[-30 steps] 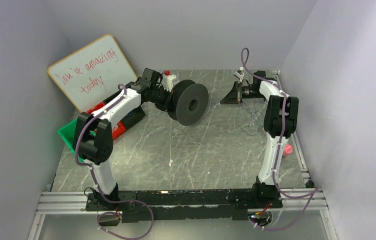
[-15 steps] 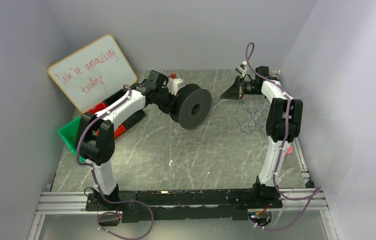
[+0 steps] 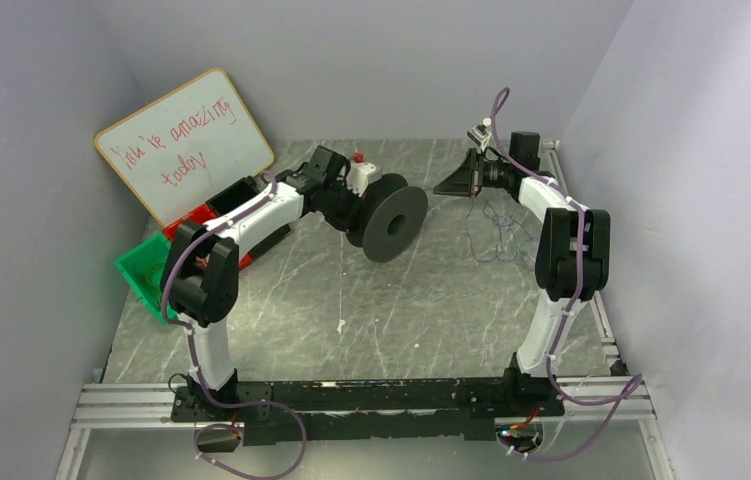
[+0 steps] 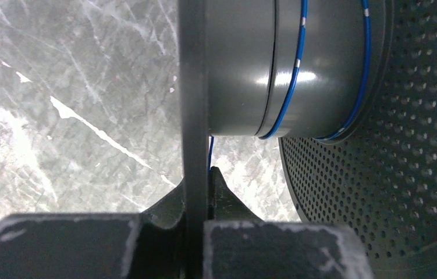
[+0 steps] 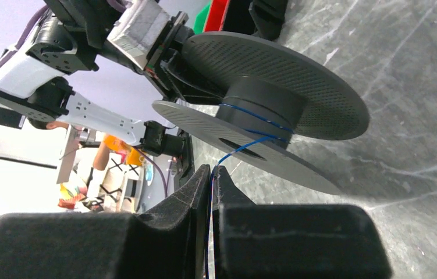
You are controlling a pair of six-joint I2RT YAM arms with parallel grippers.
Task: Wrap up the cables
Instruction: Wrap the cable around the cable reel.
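Within the last second the left gripper (image 4: 197, 195), clamped on the flange of the black spool (image 3: 391, 222), has swung it toward centre frame. The right gripper (image 5: 211, 174), pinching the blue cable (image 5: 245, 145), has risen toward the upper right. A few turns sit on the hub and the rest lies loose right of centre on the grey marbled tabletop (image 3: 401, 310), which is boxed in by pale walls.

Spool (image 4: 239, 70) dark grey, flange dot-perforated; cables (image 4: 300, 40) blue, pale flecks; table (image 4: 59, 87) grey marble, white veins.
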